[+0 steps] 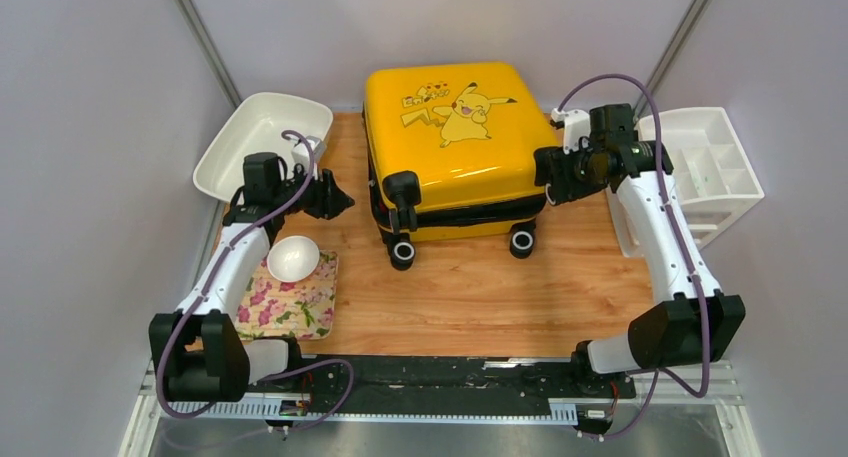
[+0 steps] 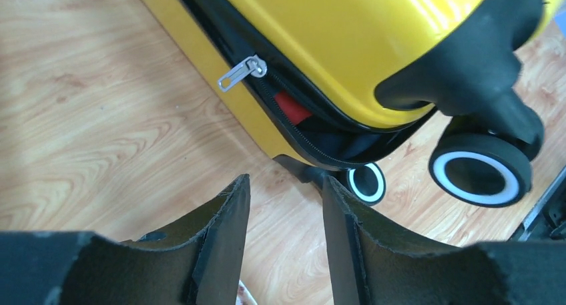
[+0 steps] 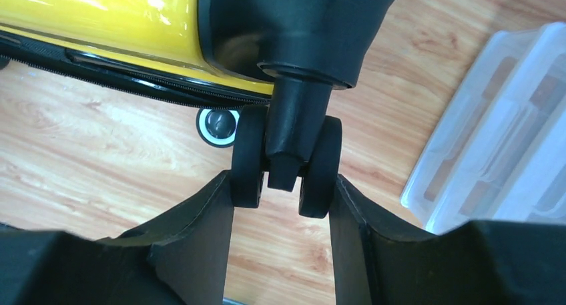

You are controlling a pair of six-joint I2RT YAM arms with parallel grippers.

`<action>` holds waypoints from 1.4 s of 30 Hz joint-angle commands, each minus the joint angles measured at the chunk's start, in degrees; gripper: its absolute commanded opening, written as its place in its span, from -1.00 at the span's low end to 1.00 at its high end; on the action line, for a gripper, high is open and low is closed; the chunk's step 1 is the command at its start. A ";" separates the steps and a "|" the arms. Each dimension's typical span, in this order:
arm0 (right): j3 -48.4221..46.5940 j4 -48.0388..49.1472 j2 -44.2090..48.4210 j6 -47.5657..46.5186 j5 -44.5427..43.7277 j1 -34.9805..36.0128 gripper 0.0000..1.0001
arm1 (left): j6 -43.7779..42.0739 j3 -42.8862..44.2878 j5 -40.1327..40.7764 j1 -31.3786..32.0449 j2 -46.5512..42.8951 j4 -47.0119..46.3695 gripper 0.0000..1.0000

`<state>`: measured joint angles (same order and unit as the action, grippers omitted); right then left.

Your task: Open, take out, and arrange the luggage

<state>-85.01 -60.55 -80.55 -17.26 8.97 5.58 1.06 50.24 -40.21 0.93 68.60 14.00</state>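
The zipper pull (image 2: 240, 73) lay just ahead of my spread, empty left tool (image 2: 286, 181); my right tool (image 3: 281, 178) was opening around a wheel (image 3: 248, 165) of the luggage (image 3: 100, 18).

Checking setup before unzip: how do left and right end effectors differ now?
Left end effector is open and empty; right end effector has a wheel of the suitcase between its fingers, not clamped. Left points at the zipper pull without touching; right is at the opposite side. Both have dark fingers.
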 commanded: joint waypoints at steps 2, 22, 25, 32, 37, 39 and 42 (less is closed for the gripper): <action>-6.91 -10.46 2.95 -2.61 2.64 0.92 0.88 | 2.19 0.12 -1.90 -2.42 1.36 -4.32 0.06; -8.15 -3.61 -0.47 12.33 7.99 28.16 0.93 | 0.78 -11.30 -8.93 10.93 8.22 -22.16 -0.06; -7.63 -2.90 -1.62 12.07 9.13 28.52 0.93 | 3.68 -12.09 -8.84 14.17 9.27 -25.06 -0.10; -17.27 -7.03 -3.64 7.42 9.40 16.43 0.99 | 4.65 -14.55 -8.57 13.40 5.94 -22.71 -0.10; -18.01 -8.27 -5.67 3.64 -3.50 8.31 0.99 | 8.43 -17.36 -4.63 8.39 -0.99 -19.73 0.20; -14.15 -6.95 -5.75 1.27 -7.63 6.55 0.99 | 7.99 -17.10 0.09 6.72 -2.50 -17.87 0.26; -10.10 -5.20 -5.67 -0.32 -11.06 5.93 0.99 | 7.56 -15.27 3.71 3.66 -3.56 -17.25 0.31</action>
<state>-99.39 -67.00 -85.32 -13.30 5.91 11.57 8.25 32.95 -42.39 7.68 67.42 -4.19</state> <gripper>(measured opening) 0.994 0.646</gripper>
